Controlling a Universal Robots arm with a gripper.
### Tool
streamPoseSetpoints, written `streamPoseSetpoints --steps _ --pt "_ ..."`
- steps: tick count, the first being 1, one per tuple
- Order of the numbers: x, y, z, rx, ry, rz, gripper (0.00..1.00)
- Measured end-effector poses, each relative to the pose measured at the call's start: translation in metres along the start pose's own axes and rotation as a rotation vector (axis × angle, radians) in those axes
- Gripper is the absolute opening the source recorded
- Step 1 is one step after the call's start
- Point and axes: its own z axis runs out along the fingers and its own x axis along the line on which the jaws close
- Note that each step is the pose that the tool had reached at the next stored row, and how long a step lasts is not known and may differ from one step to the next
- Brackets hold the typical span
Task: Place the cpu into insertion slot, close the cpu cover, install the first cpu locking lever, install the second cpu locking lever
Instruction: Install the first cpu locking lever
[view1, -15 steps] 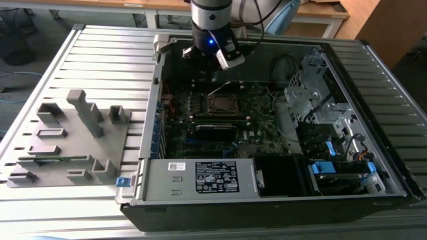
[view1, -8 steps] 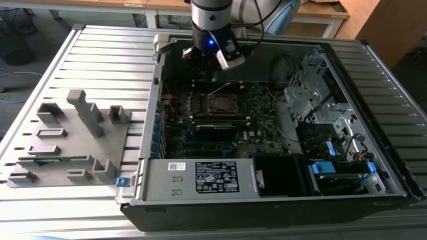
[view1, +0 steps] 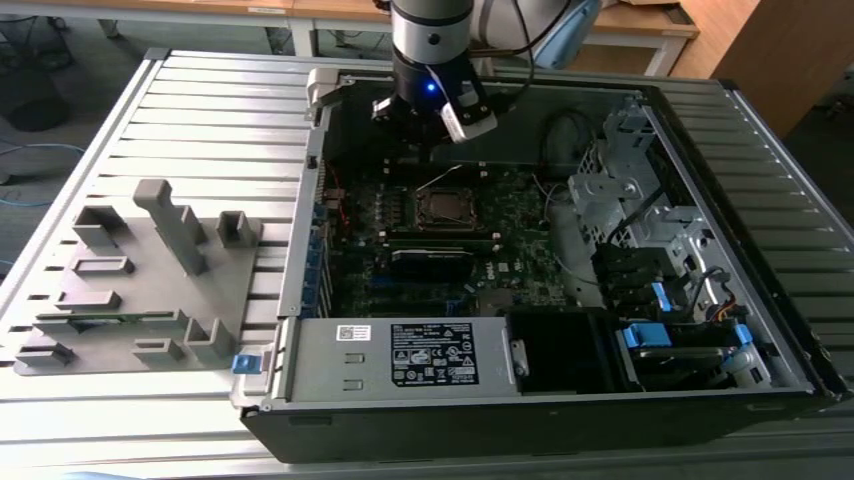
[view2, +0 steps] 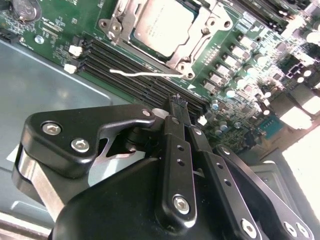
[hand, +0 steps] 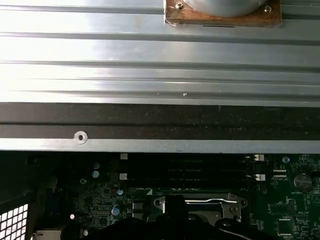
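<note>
The cpu (view2: 162, 22), a grey square chip, lies in the insertion slot (view1: 445, 207) on the green motherboard (view1: 514, 270). The silver cpu cover (view2: 192, 50) is folded down around it, so the chip shows through the window. A thin silver locking lever (view2: 140, 74) runs along the socket's edge over the memory slots; I cannot tell whether it is latched. My gripper (view2: 178, 101) hangs above the board just beside the socket, black fingers (view2: 175, 145) pressed together and holding nothing. In the exterior view the gripper (view1: 424, 158) hovers over the socket's far side. The socket frame (hand: 237, 204) appears in the first wrist view.
The open computer case (view1: 534, 420) lies on a ribbed metal table (view1: 200, 120). A power supply (view1: 400, 355) fills its near side. Drive bays with blue tabs (view1: 645, 335) and cables (view1: 587, 200) are at the exterior view's right. A grey fixture tray (view1: 134, 290) sits at its left.
</note>
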Motion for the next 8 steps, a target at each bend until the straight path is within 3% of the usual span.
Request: streamPoseSetpoints --steps 8 --pt "-0.0114 -0.0001 0.0015 0.0003 0.0001 0.0 0.1"
